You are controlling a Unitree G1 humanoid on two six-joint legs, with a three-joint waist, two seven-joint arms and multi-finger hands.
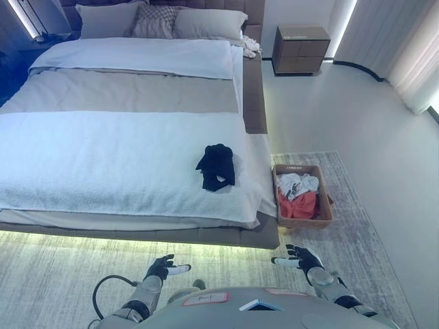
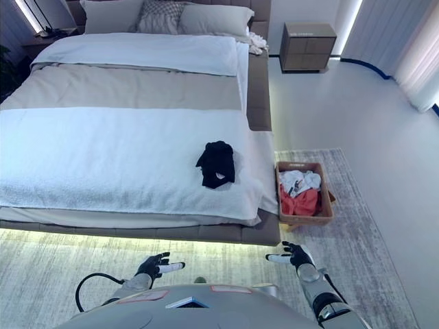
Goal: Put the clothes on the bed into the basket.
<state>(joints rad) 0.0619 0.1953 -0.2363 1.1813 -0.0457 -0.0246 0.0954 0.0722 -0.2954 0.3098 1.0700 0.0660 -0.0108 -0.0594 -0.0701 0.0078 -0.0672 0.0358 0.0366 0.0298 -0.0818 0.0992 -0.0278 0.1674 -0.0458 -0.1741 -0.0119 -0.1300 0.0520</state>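
Note:
A black garment (image 1: 217, 166) lies crumpled on the white blanket near the bed's right front corner. A brown basket (image 1: 326, 203) stands on the rug right of the bed, holding white and red clothes (image 1: 299, 195). A small white cloth (image 1: 251, 46) lies at the bed's far right edge by the pillows. My left hand (image 1: 163, 267) and right hand (image 1: 300, 258) are low over the rug in front of the bed, both open and empty, well short of the garment.
The bed (image 1: 123, 147) fills the left and middle, with pillows (image 1: 161, 22) at the head. A nightstand (image 1: 300, 49) stands at the far right. A grey rug (image 1: 357, 233) lies under the basket. Curtains (image 1: 418, 62) hang on the right.

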